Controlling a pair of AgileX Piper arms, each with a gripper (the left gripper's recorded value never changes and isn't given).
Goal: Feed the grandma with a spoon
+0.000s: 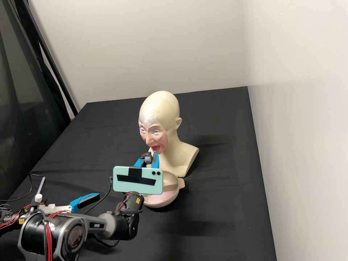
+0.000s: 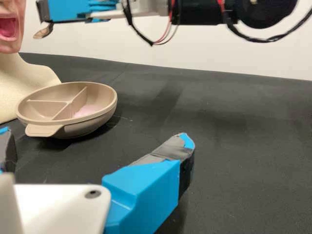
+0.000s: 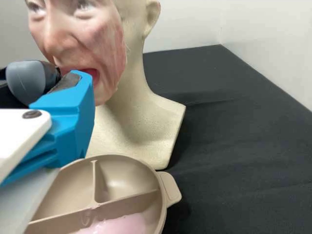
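At the open mouth [image 2: 7, 27] of the grandma mannequin head [image 1: 159, 116]: the right gripper [image 1: 146, 160] hangs at chin height, directly in front of the face and over the divided bowl [image 2: 92, 122]. Its jaws are closed narrow on the thick grey handle [image 3: 27, 80] of the spoon [image 2: 45, 31].

Side-on read from the left wrist view: the spoon's long axis is roughly level and points at the lips. Its bowl end is just short of the mouth, apart from it and not yet inside. Whether it carries food cannot be told. The right wrist view agrees: the handle lines up with the red lips, and the head is upright and faces the arm.

The divided bowl sits on the black bench [image 1: 224, 152] just in front of the bust's base. Pale pink content [image 2: 87, 111] lies in one compartment.

The left gripper [image 2: 92, 146] is low over the bench, well apart from the head. Its fingers are spread wide, holding and touching nothing. The right arm is plainly the nearer one.

Judgement: final approach. What remains looks like a short push along the spoon's own axis into the mouth. The tip appears about level with the lower lip, so a slight lift may be needed to avoid striking it.
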